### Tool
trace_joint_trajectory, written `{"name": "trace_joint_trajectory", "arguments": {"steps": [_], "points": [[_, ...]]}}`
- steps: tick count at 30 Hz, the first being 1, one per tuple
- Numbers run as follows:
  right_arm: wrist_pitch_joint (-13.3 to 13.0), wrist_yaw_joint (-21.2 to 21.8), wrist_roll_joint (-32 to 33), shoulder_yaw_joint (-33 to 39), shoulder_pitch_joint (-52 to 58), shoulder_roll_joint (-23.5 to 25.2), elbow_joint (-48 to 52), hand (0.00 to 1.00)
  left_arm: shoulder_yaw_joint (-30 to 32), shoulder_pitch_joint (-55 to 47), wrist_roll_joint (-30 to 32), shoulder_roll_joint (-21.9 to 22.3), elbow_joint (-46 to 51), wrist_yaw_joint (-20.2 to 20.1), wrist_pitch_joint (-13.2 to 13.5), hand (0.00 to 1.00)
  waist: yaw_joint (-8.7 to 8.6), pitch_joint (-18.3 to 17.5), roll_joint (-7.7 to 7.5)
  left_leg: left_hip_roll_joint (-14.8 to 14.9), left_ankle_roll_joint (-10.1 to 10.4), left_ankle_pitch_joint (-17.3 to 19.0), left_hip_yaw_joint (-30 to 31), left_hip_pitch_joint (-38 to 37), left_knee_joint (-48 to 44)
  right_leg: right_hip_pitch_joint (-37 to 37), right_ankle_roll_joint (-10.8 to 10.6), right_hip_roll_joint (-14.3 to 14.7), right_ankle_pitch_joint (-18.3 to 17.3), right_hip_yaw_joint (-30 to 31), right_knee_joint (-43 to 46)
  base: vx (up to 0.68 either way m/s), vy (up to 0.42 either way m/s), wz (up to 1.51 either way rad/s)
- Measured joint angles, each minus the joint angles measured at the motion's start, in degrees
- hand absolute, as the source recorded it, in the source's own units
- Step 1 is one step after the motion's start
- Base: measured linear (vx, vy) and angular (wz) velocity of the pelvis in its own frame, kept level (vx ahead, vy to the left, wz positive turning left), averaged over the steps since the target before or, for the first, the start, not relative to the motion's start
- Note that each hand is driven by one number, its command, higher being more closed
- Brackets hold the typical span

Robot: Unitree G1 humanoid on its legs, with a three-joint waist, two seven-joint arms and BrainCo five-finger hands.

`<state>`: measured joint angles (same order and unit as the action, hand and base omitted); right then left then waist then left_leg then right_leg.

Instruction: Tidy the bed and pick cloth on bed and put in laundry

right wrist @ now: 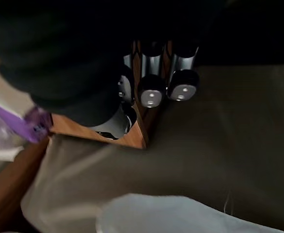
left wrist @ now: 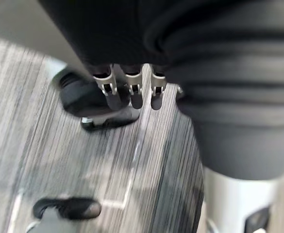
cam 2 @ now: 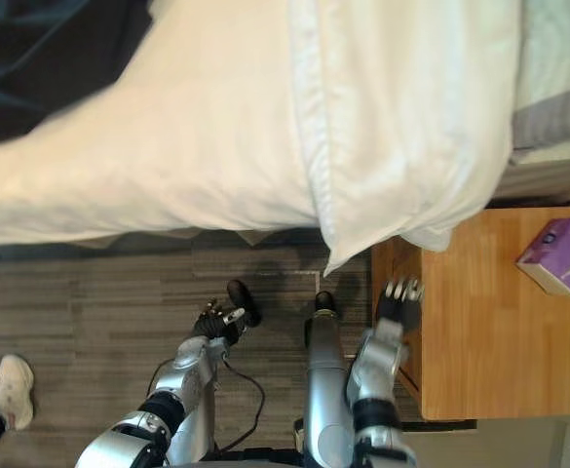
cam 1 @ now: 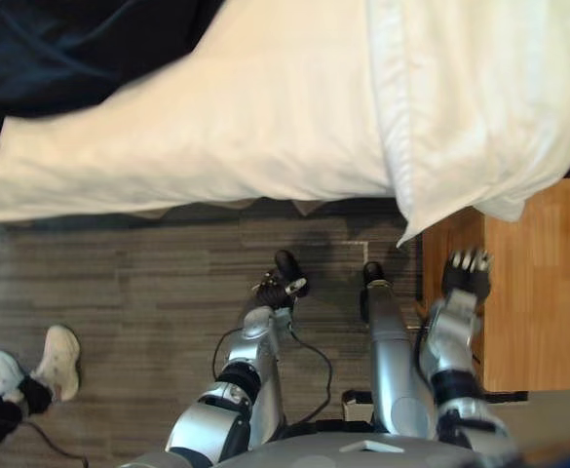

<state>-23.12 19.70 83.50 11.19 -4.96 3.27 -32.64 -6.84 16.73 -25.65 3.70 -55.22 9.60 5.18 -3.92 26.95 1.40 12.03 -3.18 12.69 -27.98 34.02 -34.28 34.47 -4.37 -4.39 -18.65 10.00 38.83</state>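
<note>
A dark cloth (cam 1: pixel 80 58) is seen on the bed (cam 2: pixel 553 68) at about 10 o'clock in the head views. It is soft and rumpled, its visible edge slants from 8 o'clock up toward 1 o'clock, and the rest is cut off by the frame, so its full long axis cannot be told. Just beside it, a thick white duvet (cam 1: pixel 216 127) is spread across the bed from 9 o'clock toward 3 o'clock. The duvet's end with a stitched border is folded back at 1 o'clock, one corner hanging past the bed's edge toward 6 o'clock. The floor (cam 1: pixel 148 283) below is shown as grey, streaked planks. A flat-topped wooden nightstand (cam 2: pixel 499 322) is placed at 4 o'clock, with a purple box (cam 2: pixel 557 255) resting on it. A person's white shoes (cam 1: pixel 58 361) are seen at 8 o'clock. The left hand (cam 1: pixel 283 286) is held low over the floor near 6 o'clock, fingers loosely relaxed and nothing grasped. The right hand (cam 1: pixel 466 276) is raised beside the nightstand's corner with fingers straight — empty too — and contact with the wood cannot be told.
</note>
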Motion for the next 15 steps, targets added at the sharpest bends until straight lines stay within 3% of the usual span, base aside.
{"name": "trace_joint_trajectory", "arguments": {"steps": [2, 3, 7, 8, 13, 15], "points": [[0.9, -1.0, -6.3, -0.8, 3.1, 0.0, -0.1, 1.00, -0.5, -1.9, -0.5, 0.5, 0.0, -0.8, -0.1, 0.00, -0.44, -2.1, 0.16, 0.6, 0.3, 0.9, -0.5, -2.4, 0.3, -2.6, 0.0, 0.4, 0.1, 0.1, -1.6, 0.08, -0.010, -0.29], [1.6, -2.4, -10.9, -1.2, 4.1, 0.1, -0.7, 0.00, -0.9, -3.0, -0.7, 0.6, -0.1, -1.1, -0.5, 0.00, -0.50, -3.4, -0.14, 0.8, 0.5, 1.1, -0.8, -3.6, 0.7, -3.9, -0.1, 0.5, 0.2, 0.1, -2.4, 0.09, -0.023, -0.18], [3.9, -10.0, -31.9, -2.8, 9.1, 0.3, -7.1, 0.00, -2.2, -9.2, -0.6, -0.4, -0.7, -3.1, -2.9, 0.00, 0.22, -11.1, -1.40, 0.6, 1.9, 1.6, -2.7, -12.1, 6.1, -13.1, 0.0, 0.3, 1.4, -0.2, -10.3, 0.17, -0.036, -0.16], [4.2, -10.8, -34.7, -2.9, 10.0, 0.6, -7.6, 0.00, -2.2, -10.0, -0.6, -0.5, -0.7, -3.1, -3.2, 0.00, 0.24, -12.2, -1.63, 0.3, 2.2, 1.4, -2.8, -13.4, 7.0, -14.5, 0.0, 0.2, 1.7, -0.4, -11.6, 0.20, -0.026, -0.06], [8.1, -15.8, -60.6, -4.4, 13.5, -0.5, -14.6, 0.00, -3.9, -14.1, 0.9, -3.0, -0.7, -4.5, -7.7, 0.00, -0.03, -19.2, -3.96, -5.0, 3.3, -4.1, -2.2, -22.1, 19.4, -24.1, -1.5, -3.8, 4.8, -7.7, -21.3, 0.20, -0.006, 0.30], [9.6, -15.9, -64.9, -5.0, 12.6, -2.1, -17.9, 0.00, -4.0, -14.8, 3.5, -4.6, -0.7, -5.4, -9.5, 0.00, -0.55, -19.8, -4.04, -6.3, 3.7, -6.0, -0.4, -25.0, 23.3, -28.5, -1.4, -4.1, 6.3, -10.4, -25.2, 0.17, -0.036, 0.52]]}}
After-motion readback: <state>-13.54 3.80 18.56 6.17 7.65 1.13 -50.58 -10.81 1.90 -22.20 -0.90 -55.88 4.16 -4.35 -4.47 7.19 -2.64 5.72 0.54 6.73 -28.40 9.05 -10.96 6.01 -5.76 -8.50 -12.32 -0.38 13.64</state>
